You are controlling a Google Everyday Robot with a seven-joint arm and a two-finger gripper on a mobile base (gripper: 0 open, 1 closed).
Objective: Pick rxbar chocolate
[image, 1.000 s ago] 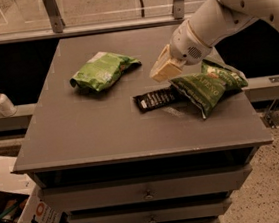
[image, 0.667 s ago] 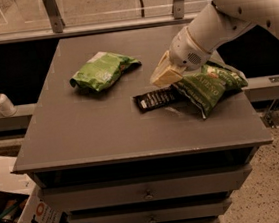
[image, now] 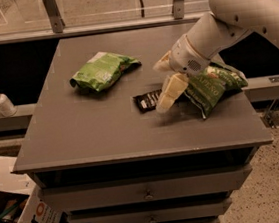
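The rxbar chocolate (image: 147, 101), a small flat black bar with white print, lies on the grey table top (image: 96, 133), near its middle. Its right end is hidden behind my gripper. My gripper (image: 162, 85) hangs from the white arm that reaches in from the upper right, right above the bar's right end. Its cream fingers are spread apart: one fingertip (image: 164, 102) comes down at the bar's right end, the other fingertip (image: 160, 66) is farther back. Nothing is between them.
A green chip bag (image: 103, 70) lies at the table's back left. A second green chip bag (image: 212, 86) lies just right of the gripper and the bar. A soap pump bottle (image: 0, 101) stands on a ledge at left. A cardboard box (image: 21, 222) sits on the floor.
The gripper has lowered toward the bar and its fingers have spread apart, with one finger now down at the bar's right end. The bar and bags have not moved.
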